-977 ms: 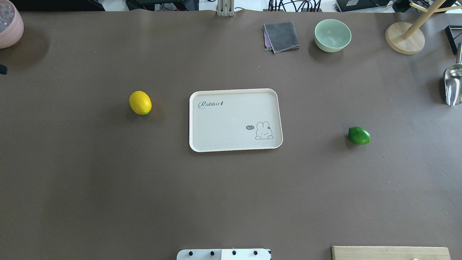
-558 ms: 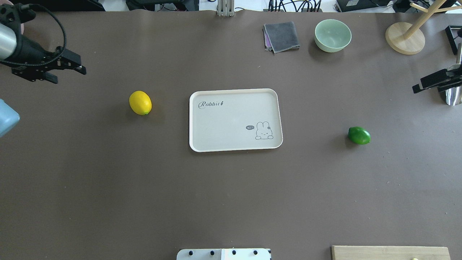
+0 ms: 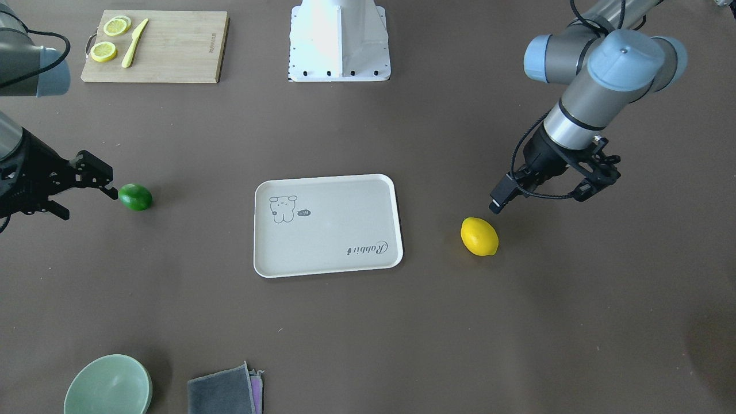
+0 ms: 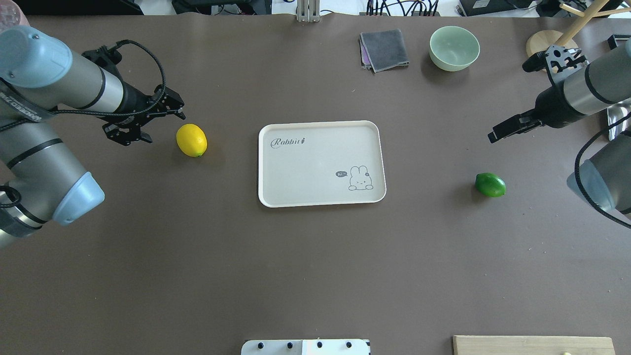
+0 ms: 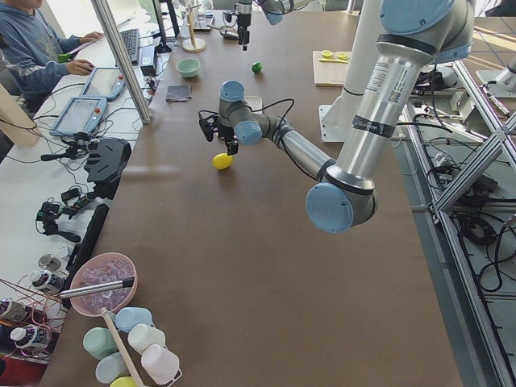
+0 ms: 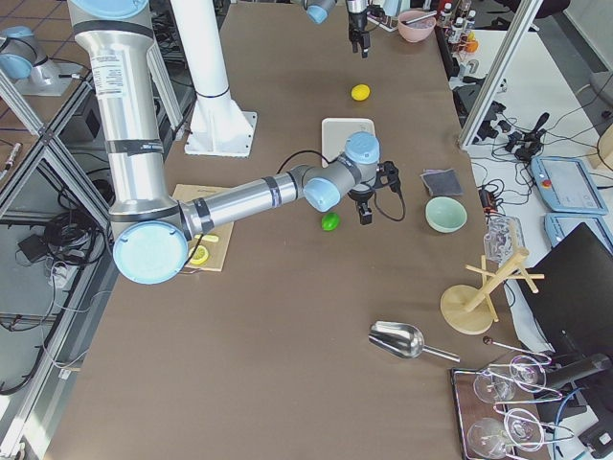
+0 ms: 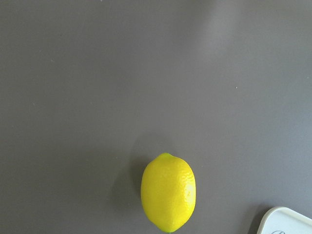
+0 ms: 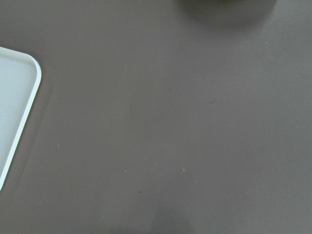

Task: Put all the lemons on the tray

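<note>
While the yellow lemon (image 7: 168,192) and a tray (image 7: 292,222) corner are shown in the left wrist view, only a tray corner is caught by the right one. The left arm (image 4: 84,88) and right arm (image 4: 586,91) are stretched inward over the table (image 4: 315,271), the left gripper (image 4: 165,129) near the yellow lemon, the right gripper (image 3: 91,206) near the green lemon (image 4: 490,185), each held wide open and empty. The lemons are laid left and right of the tray, the yellow's long axis near-far, the green's left-right.

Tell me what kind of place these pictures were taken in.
Most likely a robotics lab set up for tabletop manipulation trials: a left arm and a right arm mounted at a brown-covered table, an operator at a side bench with a tablet-style pendant, and aluminium framing around the rig.
</note>
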